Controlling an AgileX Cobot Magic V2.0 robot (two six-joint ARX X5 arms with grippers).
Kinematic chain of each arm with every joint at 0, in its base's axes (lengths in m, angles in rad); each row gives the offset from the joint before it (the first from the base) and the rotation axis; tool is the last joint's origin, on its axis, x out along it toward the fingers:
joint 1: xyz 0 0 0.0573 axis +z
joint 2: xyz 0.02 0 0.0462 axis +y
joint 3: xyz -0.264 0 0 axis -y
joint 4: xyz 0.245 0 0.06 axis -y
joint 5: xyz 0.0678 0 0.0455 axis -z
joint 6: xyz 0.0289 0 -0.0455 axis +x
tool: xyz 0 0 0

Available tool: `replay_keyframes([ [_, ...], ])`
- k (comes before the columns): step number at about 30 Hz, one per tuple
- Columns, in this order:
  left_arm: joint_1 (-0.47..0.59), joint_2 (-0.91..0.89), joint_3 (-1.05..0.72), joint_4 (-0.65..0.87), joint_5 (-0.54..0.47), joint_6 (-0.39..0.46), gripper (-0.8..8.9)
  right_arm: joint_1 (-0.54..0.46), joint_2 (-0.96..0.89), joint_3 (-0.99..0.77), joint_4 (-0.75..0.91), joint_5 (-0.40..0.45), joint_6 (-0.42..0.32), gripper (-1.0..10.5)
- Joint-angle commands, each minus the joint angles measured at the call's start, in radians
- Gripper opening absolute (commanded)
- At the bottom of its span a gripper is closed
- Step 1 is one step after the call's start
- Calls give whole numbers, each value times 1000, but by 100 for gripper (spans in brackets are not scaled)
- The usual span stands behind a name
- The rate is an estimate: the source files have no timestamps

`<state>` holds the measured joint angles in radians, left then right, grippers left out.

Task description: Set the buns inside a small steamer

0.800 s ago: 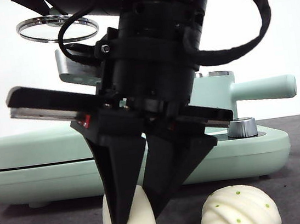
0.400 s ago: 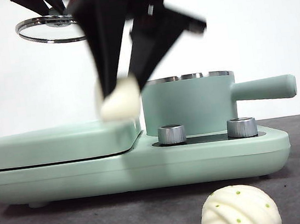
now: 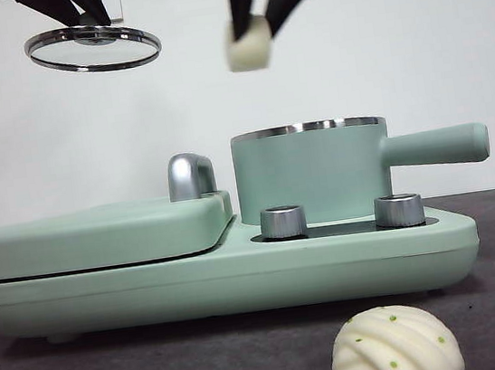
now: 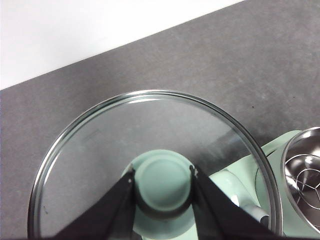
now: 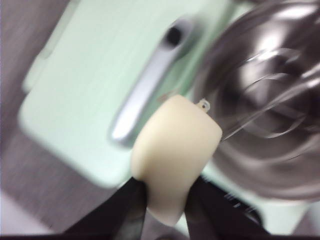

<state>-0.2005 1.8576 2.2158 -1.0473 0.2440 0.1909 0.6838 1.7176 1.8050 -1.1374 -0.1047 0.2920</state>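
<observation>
My right gripper (image 3: 255, 18) is shut on the smooth loaf-shaped bun (image 3: 247, 44) and holds it high in the air, above the left rim of the small steamer (image 3: 312, 172). The right wrist view shows this bun (image 5: 175, 152) between the jaws, over the gap between the griddle and the open steel pot (image 5: 270, 120). The ridged bun with green specks (image 3: 395, 346) lies on the dark table in front. My left gripper (image 4: 162, 182) is shut on the green knob (image 4: 162, 184) of the glass lid (image 3: 92, 47), held high at the left.
The flat mint-green griddle (image 3: 99, 236) with its chrome handle (image 3: 190, 175) sits left of the steamer on the same base. Two steel knobs (image 3: 283, 221) stand in front of the pot. The steamer's side handle (image 3: 434, 146) points right.
My right gripper has lifted the smooth bun from the table up and rightward, from in front of the griddle to above the steamer's rim. The lid and the ridged bun have stayed put.
</observation>
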Motion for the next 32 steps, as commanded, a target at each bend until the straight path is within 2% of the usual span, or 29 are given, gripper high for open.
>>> replay_keyframes([
  [1, -2, 5, 35, 28, 7, -9, 16, -37, 61, 45, 2, 0, -47, 96],
  [9, -2, 6, 35, 27, 8, -25, 16, -125, 163, 58, 48, -28, -83, 98],
  [14, -3, 6, 35, 22, 8, -27, 16, -131, 225, 58, 53, -30, -94, 99],
  [20, -3, 6, 35, 23, 8, -27, 16, -131, 275, 58, 60, -29, -100, 174],
  [27, -3, 6, 35, 23, 8, -27, 16, -135, 302, 58, 48, -31, -102, 176],
  [29, -3, 6, 35, 23, 8, -27, 16, -135, 302, 58, 47, -30, -103, 204],
  [32, -3, 6, 35, 23, 8, -27, 16, -135, 302, 58, 48, -30, -103, 302],
])
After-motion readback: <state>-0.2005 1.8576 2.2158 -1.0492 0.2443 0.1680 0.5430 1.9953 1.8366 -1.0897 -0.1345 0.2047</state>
